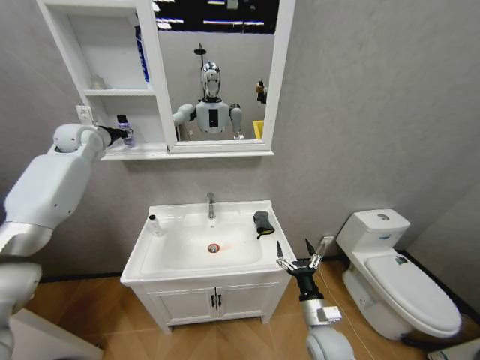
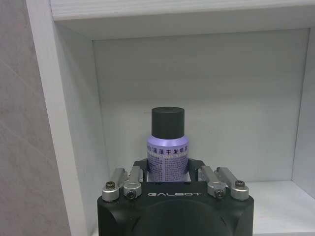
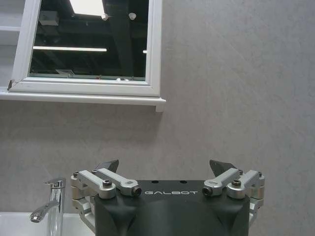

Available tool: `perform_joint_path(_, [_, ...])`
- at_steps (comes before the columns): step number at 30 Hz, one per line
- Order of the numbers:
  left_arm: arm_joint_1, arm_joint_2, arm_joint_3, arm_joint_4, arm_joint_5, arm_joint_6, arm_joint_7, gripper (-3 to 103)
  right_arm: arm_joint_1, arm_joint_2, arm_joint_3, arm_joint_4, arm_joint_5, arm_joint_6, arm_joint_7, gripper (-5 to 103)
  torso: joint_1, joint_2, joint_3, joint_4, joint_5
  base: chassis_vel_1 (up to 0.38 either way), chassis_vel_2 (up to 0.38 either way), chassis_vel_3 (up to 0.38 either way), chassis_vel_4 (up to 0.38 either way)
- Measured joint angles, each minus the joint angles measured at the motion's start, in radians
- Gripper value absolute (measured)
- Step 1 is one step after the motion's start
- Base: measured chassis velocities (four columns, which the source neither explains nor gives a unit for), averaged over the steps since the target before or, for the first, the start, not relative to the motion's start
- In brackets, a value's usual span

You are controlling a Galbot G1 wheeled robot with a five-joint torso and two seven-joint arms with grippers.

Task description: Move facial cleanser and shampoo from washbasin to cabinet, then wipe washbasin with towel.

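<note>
On the cabinet's (image 1: 112, 92) lowest open shelf, my left gripper (image 1: 120, 136) is opening at the shampoo (image 1: 124, 124), a purple bottle with a dark cap. The left wrist view shows the shampoo (image 2: 168, 147) upright between the fingers of the left gripper (image 2: 169, 166), inside the white cabinet (image 2: 206, 93). A small white bottle, the facial cleanser (image 1: 154, 224), stands on the left rim of the washbasin (image 1: 142, 259). The dark towel (image 1: 262, 222) lies on the basin's right rear corner. My right gripper (image 1: 298, 252) (image 3: 167, 165) hangs open and empty just off the basin's front right corner.
A chrome tap (image 1: 211, 204) (image 3: 49, 206) stands at the back of the basin, above a red-ringed drain (image 1: 214, 247). A white toilet (image 1: 390, 277) sits at the right. The mirror (image 1: 217, 67) adjoins the shelves. A blue item (image 1: 141, 52) stands on the upper shelf. Cupboard doors (image 1: 214, 301) lie under the basin.
</note>
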Motion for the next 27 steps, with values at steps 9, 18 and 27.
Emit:
perform_joint_path(9, [0.009, 0.001, -0.004, 0.003, -0.001, -0.009, -0.004, 69, -0.003, 0.005, 0.0, 0.001, 0.001, -0.002, 0.001, 100, 0.0, 0.0, 0.0, 0.0, 0.0, 0.0, 0.0, 0.0, 0.0])
perform_joint_path(18, [0.138, 0.091, -0.073, -0.153, -0.017, -0.055, -0.018, 98, 0.001, 0.009, -0.009, -0.002, -0.002, -0.002, 0.001, 100, 0.0, 0.0, 0.0, 0.0003, -0.0003, 0.0, 0.0, 0.0, 0.0])
perform_joint_path(27, [0.421, 0.228, -0.21, -0.473, -0.044, -0.158, -0.016, 100, 0.008, 0.011, -0.026, -0.006, -0.011, -0.008, 0.001, 100, 0.0, 0.0, 0.0, 0.0, -0.0001, 0.0, 0.0, 0.0, 0.0])
